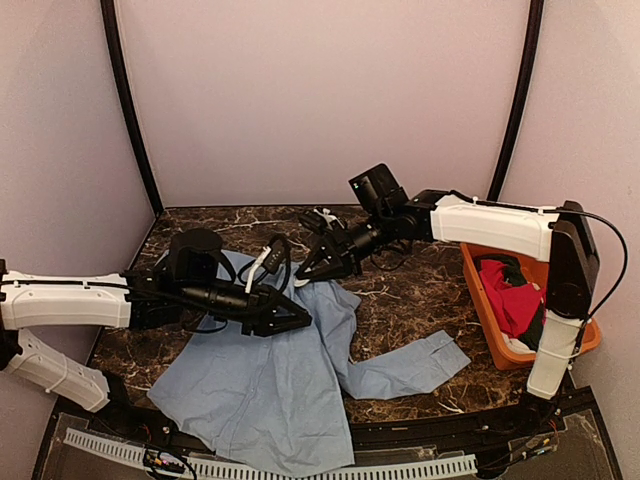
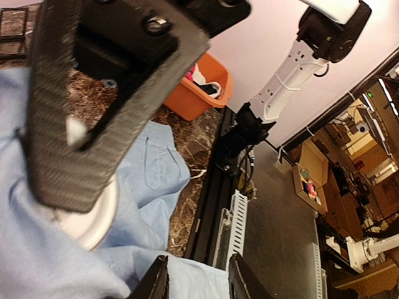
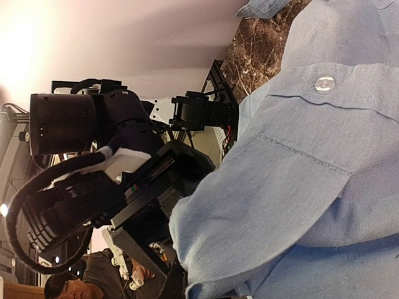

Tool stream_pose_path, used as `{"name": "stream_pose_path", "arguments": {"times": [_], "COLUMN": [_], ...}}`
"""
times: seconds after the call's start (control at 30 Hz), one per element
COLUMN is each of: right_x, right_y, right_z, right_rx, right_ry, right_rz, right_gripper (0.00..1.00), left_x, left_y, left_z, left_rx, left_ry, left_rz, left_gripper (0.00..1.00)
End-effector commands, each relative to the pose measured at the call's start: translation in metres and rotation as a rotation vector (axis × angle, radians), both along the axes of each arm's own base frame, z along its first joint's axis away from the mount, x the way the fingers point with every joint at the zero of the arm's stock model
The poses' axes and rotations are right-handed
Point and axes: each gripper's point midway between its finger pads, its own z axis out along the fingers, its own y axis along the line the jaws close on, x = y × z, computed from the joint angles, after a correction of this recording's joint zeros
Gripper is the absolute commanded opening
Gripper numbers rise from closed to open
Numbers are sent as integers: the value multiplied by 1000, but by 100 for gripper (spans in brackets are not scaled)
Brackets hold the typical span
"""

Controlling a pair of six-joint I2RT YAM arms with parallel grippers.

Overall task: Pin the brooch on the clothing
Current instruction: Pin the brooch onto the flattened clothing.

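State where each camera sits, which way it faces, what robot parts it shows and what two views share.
Top external: above and behind the bases, looking down on the light blue button-up shirt; left arm and right arm show.
Left wrist: low over the shirt, facing the orange plastic bin; own fingertips show.
Right wrist: close against shirt cloth, facing the left arm; own fingers unclear.
Shared: top and left wrist both show the bin.
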Motion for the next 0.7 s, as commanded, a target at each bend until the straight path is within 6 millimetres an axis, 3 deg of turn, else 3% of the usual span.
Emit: {"name": "stream_pose_path", "arguments": {"times": [0.0, 0.17, 0.3, 0.47, 0.57, 0.67], "right_x": [7, 4, 0, -4, -6, -5], "right_y": [2, -1, -1, 0, 1, 0], "right_z": [25, 25, 24, 20, 21, 24], "right_rx": [68, 77, 81, 78, 79, 84], "right_ry": [-54, -40, -31, -26, -28, -40], "right_rz": [-13, -9, -6, 0, 2, -5], "right_gripper": [0, 0, 0, 0, 0, 0], "left_x": [22, 44, 54, 57, 55, 60], "left_y": [18, 41, 54, 42, 33, 38], "left_z": [-16, -13, 2, 12, 7, 2], "left_rx": [56, 87, 63, 21, 18, 62], "left_ry": [-42, -139, -222, -233, -203, -197], "left_rz": [182, 348, 429, 405, 372, 406], "left_gripper": [33, 31, 31, 31, 30, 30]}}
